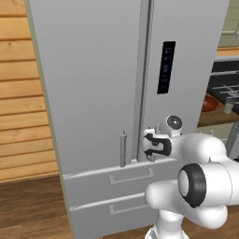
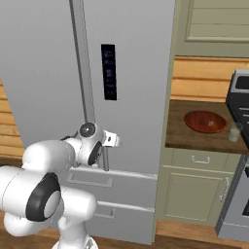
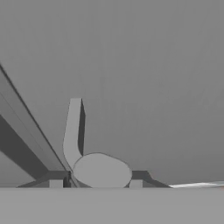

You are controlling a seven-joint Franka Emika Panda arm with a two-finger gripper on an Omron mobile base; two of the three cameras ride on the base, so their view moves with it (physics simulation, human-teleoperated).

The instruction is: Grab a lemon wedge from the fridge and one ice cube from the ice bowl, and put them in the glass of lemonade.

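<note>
The grey fridge (image 1: 93, 84) (image 2: 44, 73) stands with both doors shut, so the lemon wedge is hidden. My gripper (image 1: 148, 144) (image 2: 103, 154) is at the upper end of the right door's vertical bar handle (image 1: 148, 70) (image 2: 83, 63). In the hand view the handle's rounded end (image 3: 101, 171) sits between my fingertips (image 3: 56, 184), which stand open around it. On the counter to the right, the reddish-brown ice bowl (image 2: 205, 121) (image 1: 210, 103) rests beside the glass of lemonade (image 2: 234, 132) (image 1: 228, 106). The ice cube is too small to make out.
Two fridge drawers (image 1: 116, 179) lie just under my hand. The left door's handle (image 1: 123, 149) stands close beside it. Beige cabinets (image 2: 194, 189) carry the counter, with a stove (image 2: 240, 97) at the far right. A wooden wall (image 1: 23, 93) flanks the fridge's left.
</note>
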